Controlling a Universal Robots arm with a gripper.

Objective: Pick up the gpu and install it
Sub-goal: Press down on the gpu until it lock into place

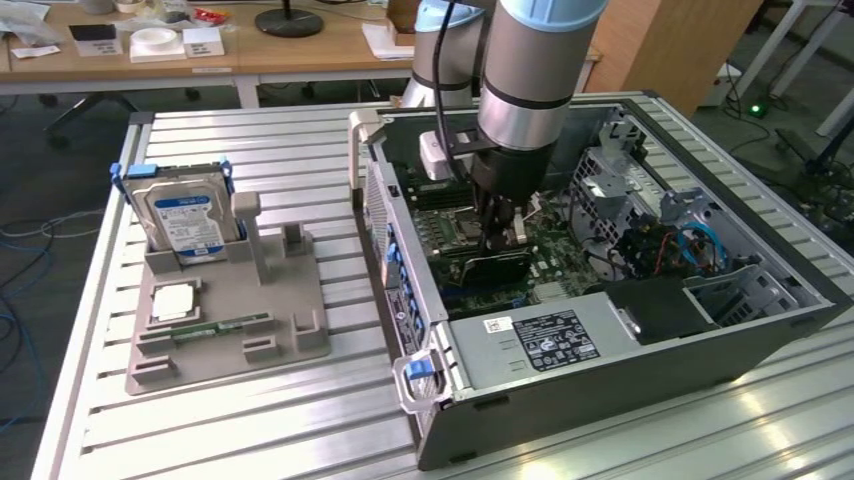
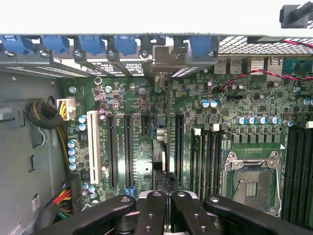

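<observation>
The open grey steel computer case lies on its side on the ribbed aluminium table, its green motherboard facing up. Inside sit a boxy silver power supply with a black-and-white label at about five o'clock of the board, perforated metal drive cages at two o'clock, and blue cables at three o'clock.

The thin flat dark gpu stands on edge over the middle of the board, directly below the black gripper. In the wrist view the card appears edge-on, running from the fingers up to its silver metal end bracket at the row of blue plastic slot clips, between long black expansion slots and beside one white slot. The fingers are drawn close together around the card's near end, gripping it. I cannot tell whether the card's edge is fully seated in its slot.

At nine o'clock from the case, a grey moulded plastic fixture tray holds a boxy silver hard drive with a blue-white label upright in its rear pocket, a small narrow green memory stick lying flat, and a pale square chip.
</observation>
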